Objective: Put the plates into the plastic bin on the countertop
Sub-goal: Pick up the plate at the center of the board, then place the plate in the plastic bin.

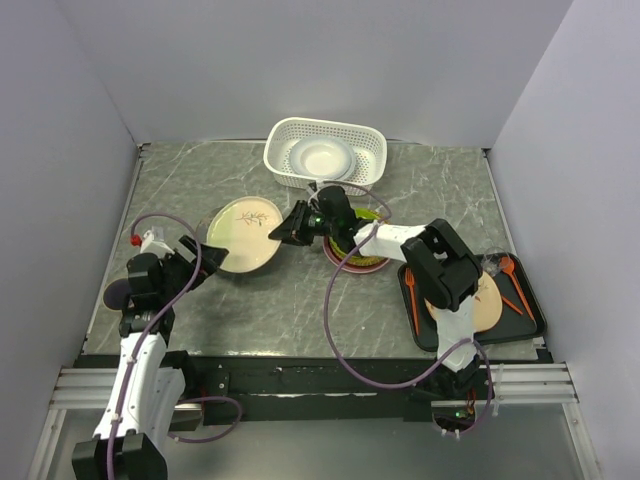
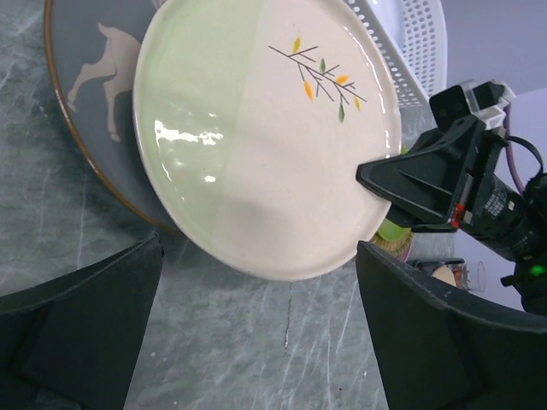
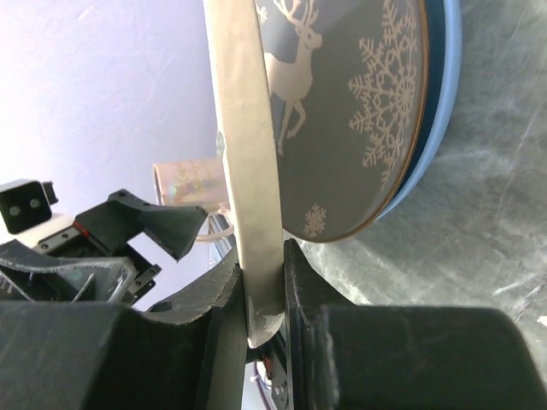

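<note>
My right gripper (image 1: 292, 225) (image 3: 263, 290) is shut on the right rim of the cream plate with a sprig (image 1: 247, 233) (image 2: 265, 137) (image 3: 248, 154), which is tilted up. Under it lie a grey deer plate (image 2: 94, 77) (image 3: 350, 111) and a blue plate (image 3: 440, 102). The open left gripper (image 1: 196, 256) (image 2: 259, 295) is just short of the cream plate's near-left edge, with nothing between its fingers. At the back of the countertop (image 1: 440, 190) stands the white plastic bin (image 1: 372, 140) (image 2: 414, 43), holding a white plate (image 1: 322, 157). A further stack of plates (image 1: 358, 262), lime green on top, sits under the right arm.
A black tray (image 1: 528, 322) at the front right carries orange utensils (image 1: 510, 272) and a peach plate (image 1: 488, 305). Pale walls close in the countertop on the left, back and right. The right arm's purple cable (image 1: 335, 330) loops over the front of the counter.
</note>
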